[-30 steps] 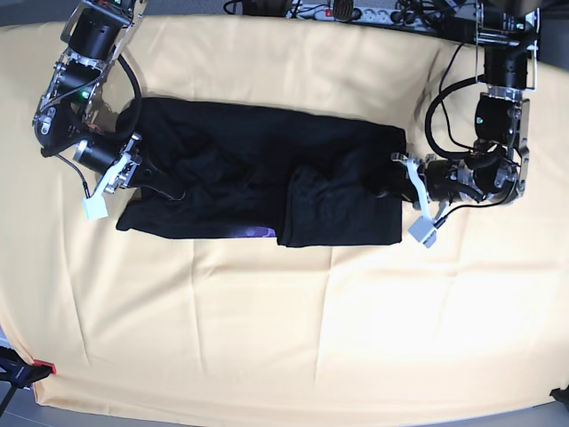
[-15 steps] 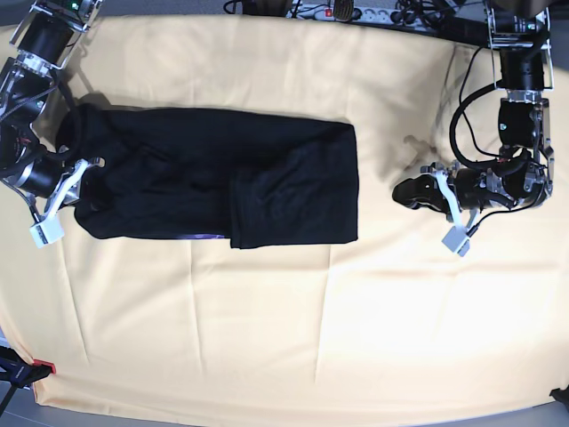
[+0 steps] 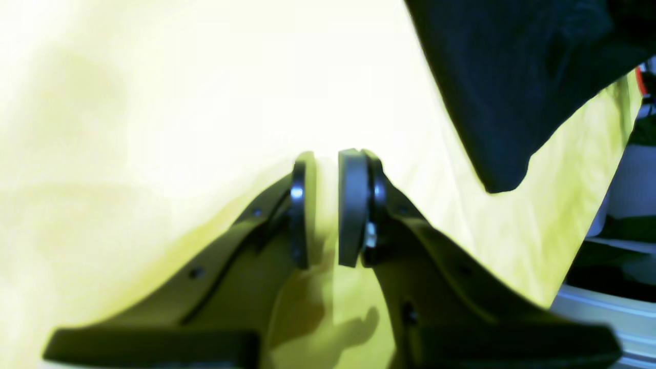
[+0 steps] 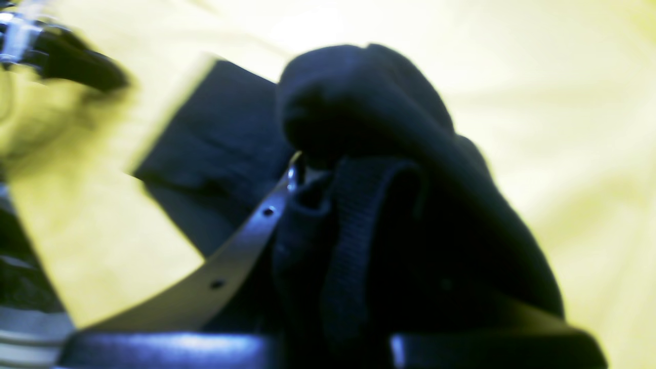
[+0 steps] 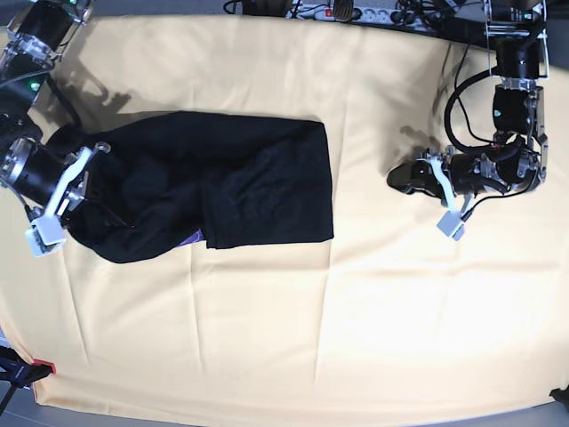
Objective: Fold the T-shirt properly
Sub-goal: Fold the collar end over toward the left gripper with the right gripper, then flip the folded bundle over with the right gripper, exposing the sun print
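Dragged leftward, T-shirt [image 5: 222, 191] bunches in right tool [image 5: 76, 191]

From my remote seat this looks like a robotics lab bench: a wide table draped in a plain yellow-orange cloth [image 5: 293, 338], two black metal robot arms [image 5: 511, 116] mounted at its far edge, and a white power strip [image 5: 342, 11] with tangled black cables [image 5: 418, 16] behind.

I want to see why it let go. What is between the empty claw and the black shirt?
Only bare yellow table cloth lies between the left gripper and the T-shirt; the base view shows it.
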{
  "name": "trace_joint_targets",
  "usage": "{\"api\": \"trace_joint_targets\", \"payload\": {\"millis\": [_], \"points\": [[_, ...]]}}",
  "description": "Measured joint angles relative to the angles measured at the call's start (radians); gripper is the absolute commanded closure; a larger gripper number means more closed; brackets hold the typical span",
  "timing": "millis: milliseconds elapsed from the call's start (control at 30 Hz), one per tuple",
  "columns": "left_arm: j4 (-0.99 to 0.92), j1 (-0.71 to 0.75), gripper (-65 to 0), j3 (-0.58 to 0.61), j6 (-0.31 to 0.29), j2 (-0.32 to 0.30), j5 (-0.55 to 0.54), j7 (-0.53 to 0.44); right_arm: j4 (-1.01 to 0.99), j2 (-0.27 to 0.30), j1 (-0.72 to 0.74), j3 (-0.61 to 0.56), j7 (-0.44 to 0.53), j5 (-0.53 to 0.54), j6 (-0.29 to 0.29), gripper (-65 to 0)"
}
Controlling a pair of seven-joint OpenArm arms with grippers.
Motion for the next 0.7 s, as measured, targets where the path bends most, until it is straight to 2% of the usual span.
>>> {"api": "trace_joint_targets", "payload": {"millis": [67, 133, 200, 267, 367, 467, 567, 600, 700], "points": [[0.0, 0.008, -10.5, 0.0, -0.002, 0.016, -0.007, -0.002, 0.016, -0.061, -0.003, -0.026, -0.002, 0.029, 0.001, 0.0], [0.0, 0.016, -10.5, 0.0, -0.002, 0.029, -0.014, -0.008, 0.015, -0.116, 0.003, -0.079, 0.0, 0.002, 0.002, 0.0], [0.0, 0.022, -10.5, 0.0, -0.002, 0.038, -0.021, -0.008, 0.014, -0.175, 0.002, -0.147, 0.023, -0.052, 0.0, 0.0], [0.0, 0.025, -10.5, 0.0, -0.002, 0.041, -0.022, -0.008, 0.012, -0.226, 0.0, -0.217, 0.068, -0.154, 0.002, 0.0], [0.0, 0.024, -10.5, -0.001, -0.002, 0.046, -0.022, -0.008, 0.011, -0.261, 0.0, -0.301, 0.159, -0.3, 0.0, 0.0], [0.0, 0.024, -10.5, -0.001, -0.002, 0.047, -0.021, -0.007, 0.011, -0.289, 0.002, -0.375, 0.174, -0.409, -0.002, 0.0], [0.0, 0.024, -10.5, -0.001, -0.002, 0.048, -0.022, -0.008, 0.011, -0.332, 0.002, -0.46, 0.18, -0.445, -0.001, 0.0], [0.0, 0.024, -10.5, -0.001, -0.002, 0.048, -0.022, -0.007, 0.011, -0.345, 0.002, -0.491, 0.192, -0.462, -0.001, -8.1], [0.0, 0.024, -10.5, -0.001, -0.002, 0.048, -0.03, -0.006, -0.019, -0.362, 0.003, -0.58, 0.298, -0.519, 0.005, -42.0]]}}
